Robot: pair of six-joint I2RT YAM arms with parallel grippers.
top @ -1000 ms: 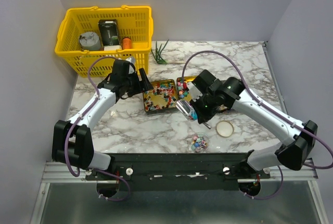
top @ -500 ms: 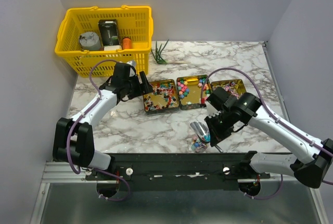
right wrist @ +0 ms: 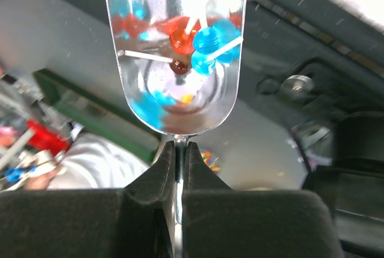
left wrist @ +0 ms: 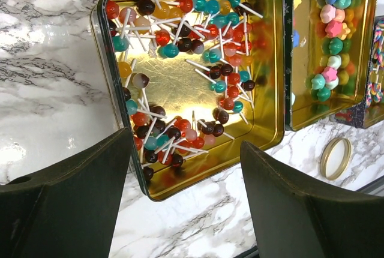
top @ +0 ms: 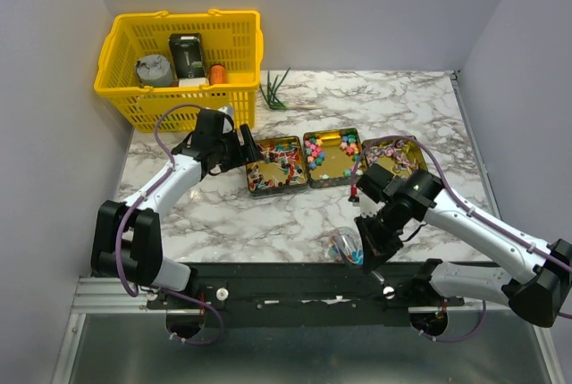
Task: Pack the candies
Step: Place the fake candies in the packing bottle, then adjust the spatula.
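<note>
Left gripper (left wrist: 186, 144): fingers spread wide, holding nothing, poised at the left edge of the left tin (left wrist: 273, 60).
Right gripper (right wrist: 178, 153): fingers pinched tight on the thin handle of a metal scoop (right wrist: 174, 108), low at the near edge of the table (top: 268, 214).
Candies (right wrist: 207, 39): blue and red lollipops in the scoop; many more in the left tin, round pastel ones in the middle tin (left wrist: 358, 42).
Jar (top: 342, 243): small and clear, possibly with sweets inside, half hidden by the right gripper.
Lid (left wrist: 335, 157): gold ring, flat beside the tins.
Basket (top: 125, 45): yellow, far left corner.
</note>
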